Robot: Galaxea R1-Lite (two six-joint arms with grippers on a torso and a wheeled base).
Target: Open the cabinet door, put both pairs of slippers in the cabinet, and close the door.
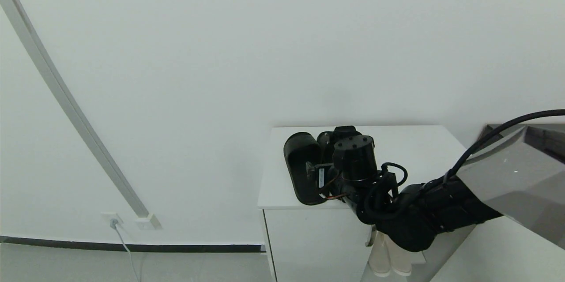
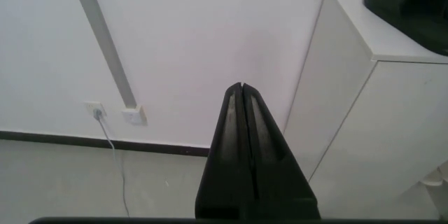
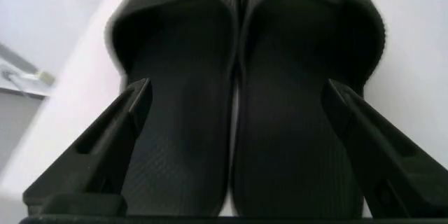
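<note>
R gripper [image 3: 238,89], spread wide, straddles black ribbed rubber slipper pair [image 3: 183,140] widthwise atop white boxy cabinet [image 1: 419,149]; soles run lengthwise away from it. L gripper [image 2: 242,91] pinched together.

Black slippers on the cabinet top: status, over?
Right gripper jaws open, straddling black slippers, no grip yet. Pair lies on cabinet top. Left gripper jaws shut, empty, pointed at wall.

Bare, sparse indoor room: plain white wall [image 1: 265,30], cable trunking [image 1: 66,96], wall socket [image 1: 110,219], white cabinet [image 1: 318,242], grey floor [image 1: 66,266].
</note>
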